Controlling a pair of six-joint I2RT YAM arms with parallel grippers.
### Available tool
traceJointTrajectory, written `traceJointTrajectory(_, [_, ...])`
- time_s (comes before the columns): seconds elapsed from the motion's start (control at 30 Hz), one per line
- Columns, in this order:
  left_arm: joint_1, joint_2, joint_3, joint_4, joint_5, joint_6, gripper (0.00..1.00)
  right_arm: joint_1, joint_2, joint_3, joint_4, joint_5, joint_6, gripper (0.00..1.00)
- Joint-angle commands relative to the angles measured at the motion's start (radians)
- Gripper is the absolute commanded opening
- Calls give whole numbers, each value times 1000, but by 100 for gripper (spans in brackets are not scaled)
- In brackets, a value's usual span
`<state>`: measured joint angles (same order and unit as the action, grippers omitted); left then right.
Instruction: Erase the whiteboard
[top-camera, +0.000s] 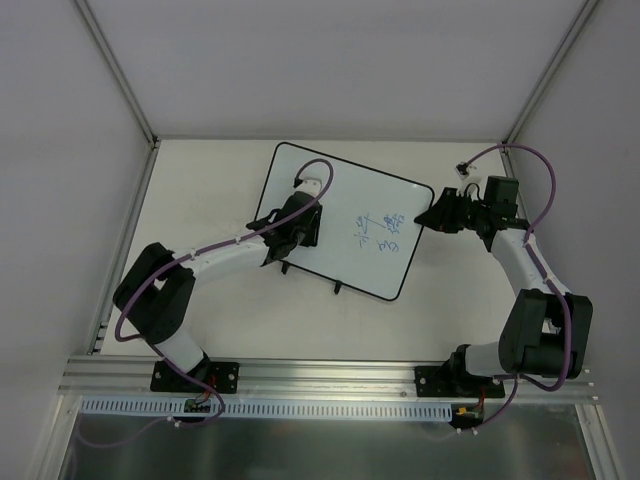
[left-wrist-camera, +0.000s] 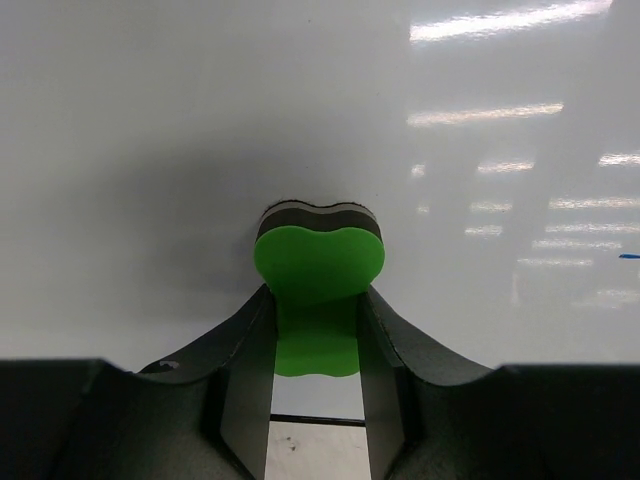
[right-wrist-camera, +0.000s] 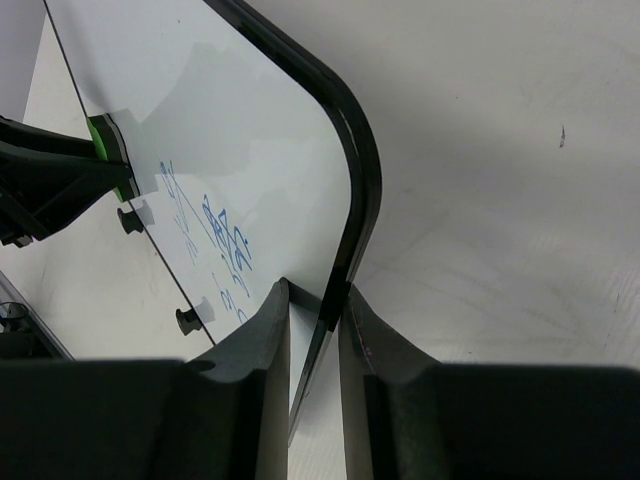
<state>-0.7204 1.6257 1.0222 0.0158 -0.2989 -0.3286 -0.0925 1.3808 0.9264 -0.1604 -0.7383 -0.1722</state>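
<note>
The whiteboard (top-camera: 350, 225) is held at a tilt in mid-table, white with a thin black rim and blue handwriting (top-camera: 380, 232) on its right half. My left gripper (top-camera: 297, 228) is over the board's left part, shut on a small green eraser block (left-wrist-camera: 318, 262) with a dark pad that rests on the white surface (left-wrist-camera: 200, 150). My right gripper (top-camera: 428, 217) is at the board's right edge, jaws closed over the black rim (right-wrist-camera: 355, 200). The writing (right-wrist-camera: 225, 235) and the green eraser (right-wrist-camera: 108, 150) also show in the right wrist view.
Two small black feet (top-camera: 337, 289) stick out from the board's near edge. Grey enclosure walls with metal posts (top-camera: 115, 70) ring the table. An aluminium rail (top-camera: 330, 375) runs along the near edge by the arm bases.
</note>
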Motion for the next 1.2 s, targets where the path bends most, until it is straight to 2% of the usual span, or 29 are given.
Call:
traceJointTrajectory(0.0, [1,82,36,-47,-59,40,0,-7,-45,-1,68,102,-82,0])
traceJointTrajectory(0.33, [-158,275,341,-53,-34,138,0,17,-58,-23,79,129,-92,0])
traceJointTrajectory(0.63, [-277,414,519,-88,69,187,0,40,-63,-15,78,135,-90,0])
traceJointTrajectory(0.73, [-283,428,549,-115,73,194,0,45,-69,-18,78,146,-92,0])
traceJointTrajectory(0.87, [-268,396,527,-134,14,185,0,46,-80,-23,76,158,-93,0])
traceJointTrajectory(1.17, [-114,266,455,-166,-60,140,0,53,-98,-26,71,180,-98,0])
